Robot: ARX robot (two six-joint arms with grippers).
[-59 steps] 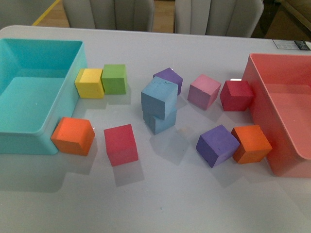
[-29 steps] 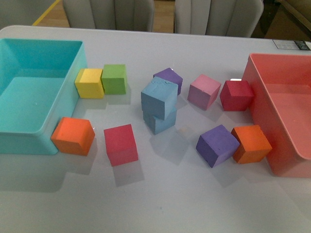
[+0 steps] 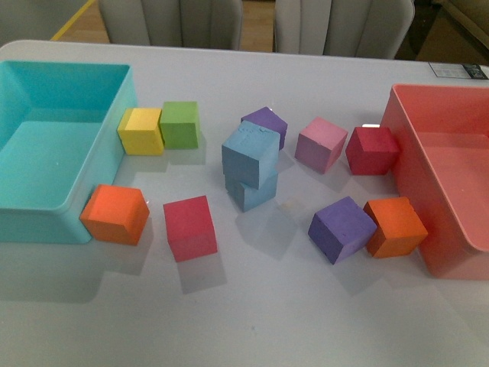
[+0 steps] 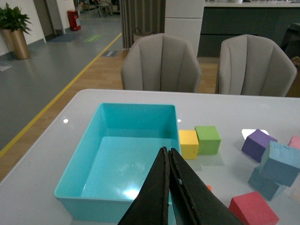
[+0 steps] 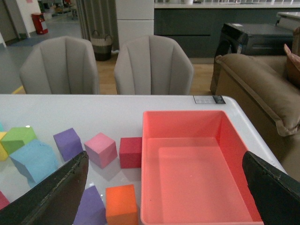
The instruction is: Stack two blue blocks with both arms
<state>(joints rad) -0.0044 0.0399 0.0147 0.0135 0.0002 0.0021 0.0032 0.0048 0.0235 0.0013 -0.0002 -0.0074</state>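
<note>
On table (image 3: 252,306), stacked blue blocks (image 3: 250,164)

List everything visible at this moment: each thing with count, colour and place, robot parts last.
blue blocks: two, sky blue, stacked mid-table, top one twisted
purple cubes: two, one behind the stack, one right front
red cubes: two, one left front, one by the pink bin
orange cubes: two, one beside each bin
yellow cube: one, against the turquoise bin
green cube: one, touching yellow
pink cube: one, centre right
turquoise bin: one, left
pink bin: one, right
chairs: two, grey, behind table
left tool: black, shut
right tool: black, open
</note>
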